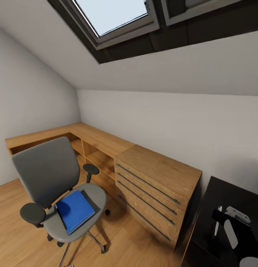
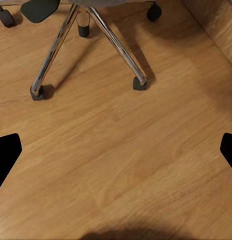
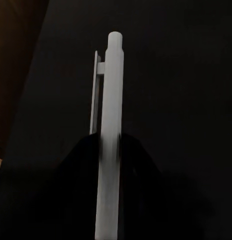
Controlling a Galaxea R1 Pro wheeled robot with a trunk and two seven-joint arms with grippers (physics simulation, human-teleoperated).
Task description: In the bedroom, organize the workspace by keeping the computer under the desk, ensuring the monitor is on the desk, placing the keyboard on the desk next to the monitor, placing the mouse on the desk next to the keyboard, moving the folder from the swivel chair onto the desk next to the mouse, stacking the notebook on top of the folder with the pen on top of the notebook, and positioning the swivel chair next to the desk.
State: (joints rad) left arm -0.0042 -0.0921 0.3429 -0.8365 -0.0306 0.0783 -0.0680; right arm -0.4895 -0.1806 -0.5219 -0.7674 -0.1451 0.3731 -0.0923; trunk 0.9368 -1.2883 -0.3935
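One blue folder (image 1: 74,210) lies flat on the seat of the swivel chair (image 1: 51,174), which stands just beside the wooden desk (image 1: 106,142) and its drawer unit (image 1: 155,185); the drawers are shut, their contents hidden. Near that unit's far side, the right gripper (image 1: 220,218) pinches a white pen (image 1: 219,222) over a black surface (image 1: 232,196). Looking down from the left wrist, widely parted fingertips (image 2: 6,155) frame bare floor (image 2: 121,150) below the chair's base. From the right wrist, the pen (image 3: 110,135) stands clamped between dark fingers (image 3: 78,180), likely carried for later stacking.

Grey swivel chair (image 1: 58,185) on wood-plank floor (image 1: 17,207).
Flat blue folder (image 1: 74,210) lies on its seat; its castors touch the floor.
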